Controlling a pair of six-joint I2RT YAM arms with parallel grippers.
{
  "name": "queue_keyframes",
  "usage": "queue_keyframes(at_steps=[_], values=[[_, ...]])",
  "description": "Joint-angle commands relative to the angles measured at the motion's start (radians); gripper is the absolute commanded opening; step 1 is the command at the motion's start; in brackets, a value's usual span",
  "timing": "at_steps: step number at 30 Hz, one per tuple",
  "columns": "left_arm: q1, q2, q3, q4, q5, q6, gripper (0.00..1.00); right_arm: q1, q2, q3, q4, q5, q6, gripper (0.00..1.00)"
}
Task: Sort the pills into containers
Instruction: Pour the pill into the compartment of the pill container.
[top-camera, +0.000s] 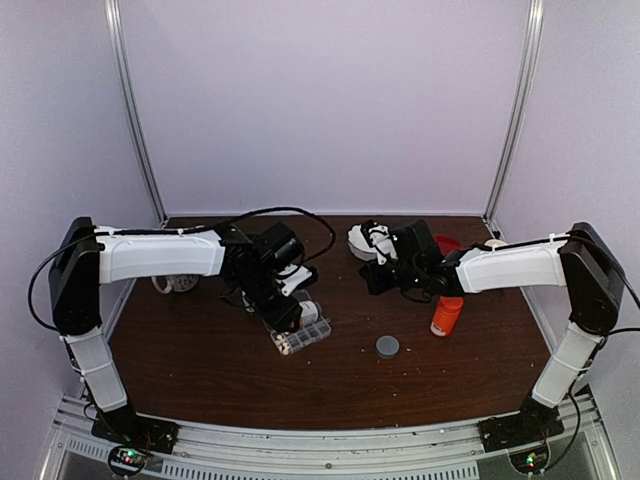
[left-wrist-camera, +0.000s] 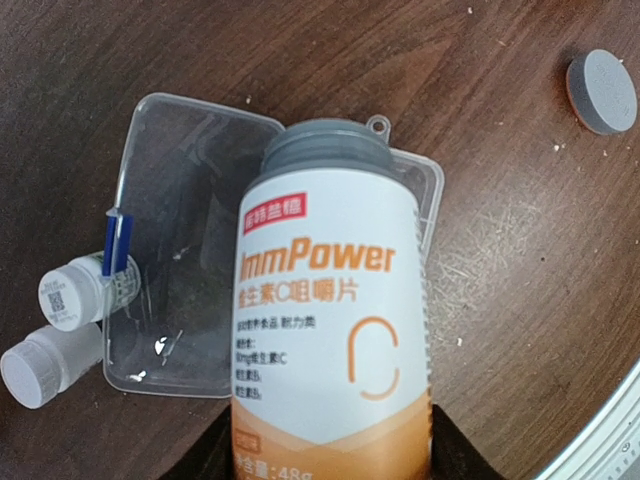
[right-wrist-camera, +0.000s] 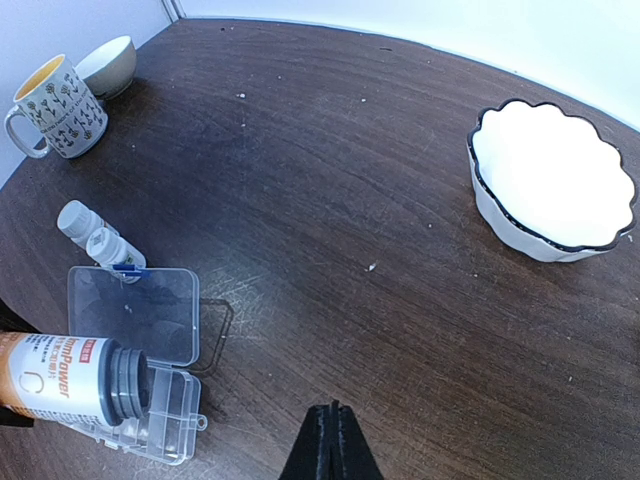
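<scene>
While the left tool grasps the bottle, tipped with its grey neck over the clear organizer box lying open on the worktop, the right tool hangs clenched and empty.

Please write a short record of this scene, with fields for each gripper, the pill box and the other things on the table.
left gripper: closed on the ImmPower bottle, open neck tilted over the pill box
right gripper: shut, holding nothing
pill box: clear, lid open flat
grey cap: on the table, apart from the box
small white bottles: two, standing beside the lid
scalloped bowl: empty
</scene>
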Motion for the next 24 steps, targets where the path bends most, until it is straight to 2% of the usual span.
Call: queue_keyframes(at_steps=[1, 5, 9, 13, 16, 20, 24], values=[[-0.004, 0.026, 0.032, -0.012, 0.003, 0.008, 0.00, -0.003, 0.002, 0.016, 0.003, 0.002, -0.009, 0.00], [-0.004, -0.015, 0.008, 0.024, -0.003, 0.009, 0.00, -0.003, 0.002, 0.016, 0.002, 0.003, -0.009, 0.00], [-0.006, -0.008, 0.051, -0.024, 0.016, 0.007, 0.00, -0.002, 0.003, 0.016, 0.003, 0.003, -0.009, 0.00], [-0.003, -0.016, 0.013, 0.023, -0.010, 0.016, 0.00, -0.002, 0.006, 0.019, 0.002, -0.001, -0.008, 0.00], [-0.005, 0.031, 0.067, -0.053, 0.001, 0.012, 0.00, -0.003, 0.006, 0.019, 0.002, 0.000, -0.009, 0.00], [-0.009, -0.002, 0.040, -0.001, -0.007, 0.012, 0.00, -0.003, 0.008, 0.020, 0.002, -0.003, -0.008, 0.00], [-0.009, 0.011, 0.086, -0.056, -0.002, 0.009, 0.00, -0.003, 0.007, 0.019, 0.000, 0.001, -0.008, 0.00]])
